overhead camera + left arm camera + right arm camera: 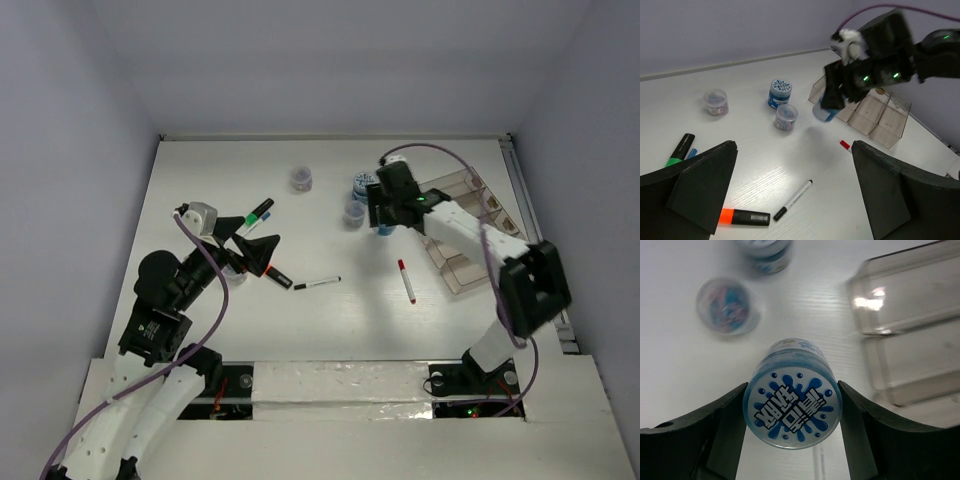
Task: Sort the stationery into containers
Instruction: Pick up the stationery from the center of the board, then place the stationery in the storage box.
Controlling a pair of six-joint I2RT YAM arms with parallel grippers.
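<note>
My right gripper (384,218) is shut on a blue-and-white pot (792,407) and holds it above the table, just left of the clear divided tray (462,262); the left wrist view shows the held pot (824,111) too. Another blue pot (363,184) and three greyish pots (354,212) (301,178) stand on the table. My left gripper (256,252) is open and empty above the orange-capped marker (744,217) and thin black-and-white pen (793,200). The green-capped marker (258,213) lies behind it. A red-capped white pen (406,280) lies near the tray.
The tray (910,340) sits along the table's right edge, its compartments open upward. A purple cable (440,152) loops over the right arm. White walls close the table at the back and sides.
</note>
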